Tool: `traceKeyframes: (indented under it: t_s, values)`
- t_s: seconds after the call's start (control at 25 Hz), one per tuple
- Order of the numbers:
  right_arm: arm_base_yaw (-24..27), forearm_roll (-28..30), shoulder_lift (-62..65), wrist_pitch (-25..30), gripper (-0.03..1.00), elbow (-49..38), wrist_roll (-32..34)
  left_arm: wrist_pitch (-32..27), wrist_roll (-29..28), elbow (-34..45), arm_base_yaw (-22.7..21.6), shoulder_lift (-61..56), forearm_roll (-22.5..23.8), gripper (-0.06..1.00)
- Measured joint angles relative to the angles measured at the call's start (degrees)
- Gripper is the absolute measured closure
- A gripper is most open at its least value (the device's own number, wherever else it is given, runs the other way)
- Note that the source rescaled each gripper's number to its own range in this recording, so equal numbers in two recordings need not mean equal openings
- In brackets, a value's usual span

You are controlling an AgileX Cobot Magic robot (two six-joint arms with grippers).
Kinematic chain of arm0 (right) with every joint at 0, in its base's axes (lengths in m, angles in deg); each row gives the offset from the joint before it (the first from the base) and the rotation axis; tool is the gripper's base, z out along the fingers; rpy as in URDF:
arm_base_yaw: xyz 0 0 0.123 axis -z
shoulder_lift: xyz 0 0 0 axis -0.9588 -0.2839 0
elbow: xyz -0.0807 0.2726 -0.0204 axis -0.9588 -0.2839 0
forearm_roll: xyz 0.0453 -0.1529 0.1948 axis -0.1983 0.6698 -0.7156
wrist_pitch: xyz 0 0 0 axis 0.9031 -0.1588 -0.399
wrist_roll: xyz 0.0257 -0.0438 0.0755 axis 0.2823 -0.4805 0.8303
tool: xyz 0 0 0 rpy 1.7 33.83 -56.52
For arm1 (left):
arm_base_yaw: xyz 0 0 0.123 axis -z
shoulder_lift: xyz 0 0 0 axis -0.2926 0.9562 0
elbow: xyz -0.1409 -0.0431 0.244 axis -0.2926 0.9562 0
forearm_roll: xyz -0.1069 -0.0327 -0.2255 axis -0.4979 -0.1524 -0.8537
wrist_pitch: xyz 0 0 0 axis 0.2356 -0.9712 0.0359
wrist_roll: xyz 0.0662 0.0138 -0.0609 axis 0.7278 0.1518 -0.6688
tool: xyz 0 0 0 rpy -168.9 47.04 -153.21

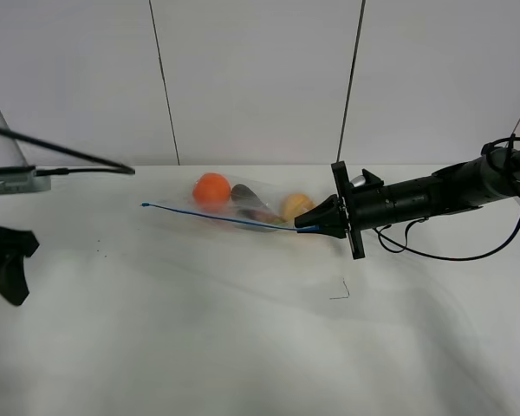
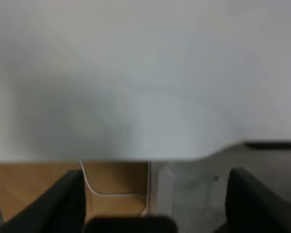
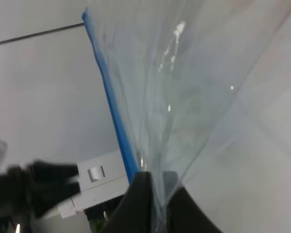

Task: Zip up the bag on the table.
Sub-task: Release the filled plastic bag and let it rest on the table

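The clear bag [image 1: 234, 215] lies at the middle of the white table [image 1: 243, 347], with orange [image 1: 211, 189], purple [image 1: 251, 204] and yellow [image 1: 296, 205] produce inside. Its blue zip strip [image 1: 217, 217] runs from the left end to my right gripper [image 1: 310, 225], which is shut on the strip's right end. In the right wrist view the fingers [image 3: 138, 194] pinch the clear plastic beside the blue strip [image 3: 114, 116]. My left gripper [image 1: 9, 260] is open and empty at the table's far left, well away from the bag. Its fingers [image 2: 63, 204] stand wide apart over the table edge.
A thin dark mark [image 1: 340, 290] lies on the table in front of the right arm. Black cables [image 1: 442, 251] hang by the right arm. A dark rod [image 1: 69, 156] and a clear panel [image 1: 0, 130] stand at the far left. A white panelled wall [image 1: 260, 78] is behind.
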Motion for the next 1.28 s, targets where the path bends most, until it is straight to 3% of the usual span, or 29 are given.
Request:
traceKeyframes:
  t_s: [0.4,1.28]
  values:
    - [0.0,0.0,0.0,0.0,0.97,0.0,-0.2,6.1,0.2,22.9,0.0,-26.1,0.1,0.0]
    - [0.0,0.8,0.0,0.0,0.97,0.0,-0.9,6.6,0.2,23.6,0.7,-65.2,0.1,0.0]
